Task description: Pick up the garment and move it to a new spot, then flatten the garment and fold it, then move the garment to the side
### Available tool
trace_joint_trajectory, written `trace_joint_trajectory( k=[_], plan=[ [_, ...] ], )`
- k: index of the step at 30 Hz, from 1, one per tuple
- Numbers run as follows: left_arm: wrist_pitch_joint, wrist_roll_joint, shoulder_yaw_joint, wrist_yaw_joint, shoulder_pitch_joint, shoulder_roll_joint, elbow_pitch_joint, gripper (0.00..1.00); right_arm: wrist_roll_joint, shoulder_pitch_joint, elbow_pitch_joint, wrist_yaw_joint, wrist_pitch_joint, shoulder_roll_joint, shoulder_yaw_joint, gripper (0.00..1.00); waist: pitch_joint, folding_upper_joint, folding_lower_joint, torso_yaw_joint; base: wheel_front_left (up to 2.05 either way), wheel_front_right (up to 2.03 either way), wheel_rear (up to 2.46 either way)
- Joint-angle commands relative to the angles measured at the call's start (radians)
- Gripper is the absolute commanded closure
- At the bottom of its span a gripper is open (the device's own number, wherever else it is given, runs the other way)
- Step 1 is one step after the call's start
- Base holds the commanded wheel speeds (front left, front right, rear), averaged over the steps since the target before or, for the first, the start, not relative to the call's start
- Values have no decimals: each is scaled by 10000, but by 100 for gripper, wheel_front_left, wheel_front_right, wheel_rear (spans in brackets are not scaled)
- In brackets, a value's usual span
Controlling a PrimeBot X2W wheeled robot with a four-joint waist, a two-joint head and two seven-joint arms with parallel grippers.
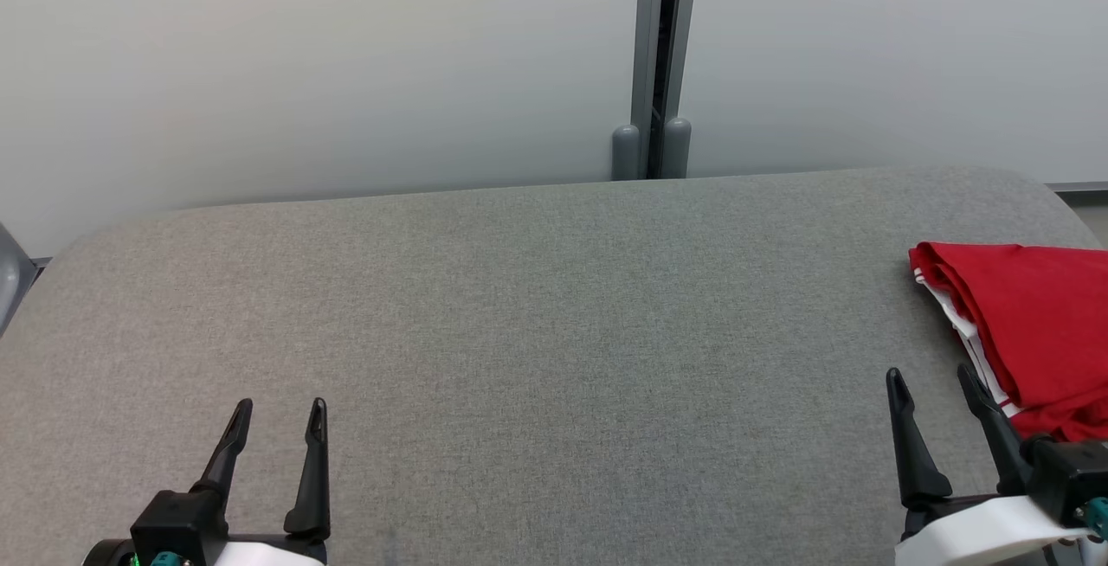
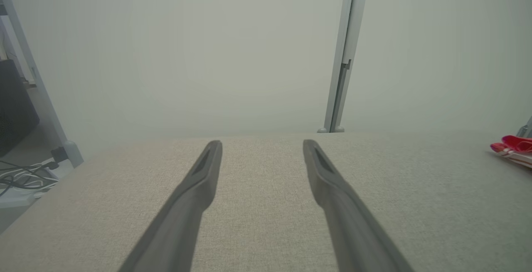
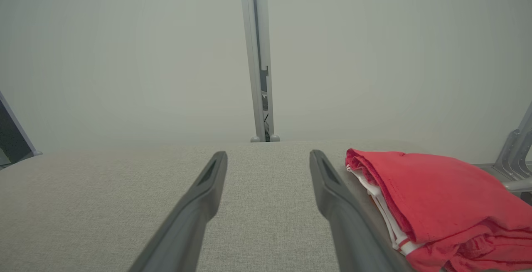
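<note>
One folded garment (image 1: 1039, 324), just beside right claw (image 1: 929, 376)

No text, label, brand, number or sign can be read anywhere in these views.

The head camera looks down from behind the left gripper (image 1: 281, 406) and right gripper (image 1: 930, 372); the wrist cameras skim low and forward, all sharing the post (image 1: 658, 64) ahead.
</note>
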Motion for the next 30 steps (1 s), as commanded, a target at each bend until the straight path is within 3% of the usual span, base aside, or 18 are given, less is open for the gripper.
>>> trace_joint_trajectory(
  k=[1,30],
  plan=[
    [0,-88,28,-7,38,85,46,0,-39,142,-5,-1,31,-18,-27,0,-8,-1,0,-3,0,0,0],
    [-248,-324,5,28,-188,188,364,0,151,300,-156,-1,114,-12,-54,0,112,-1,0,64,0,0,0]
  ],
)
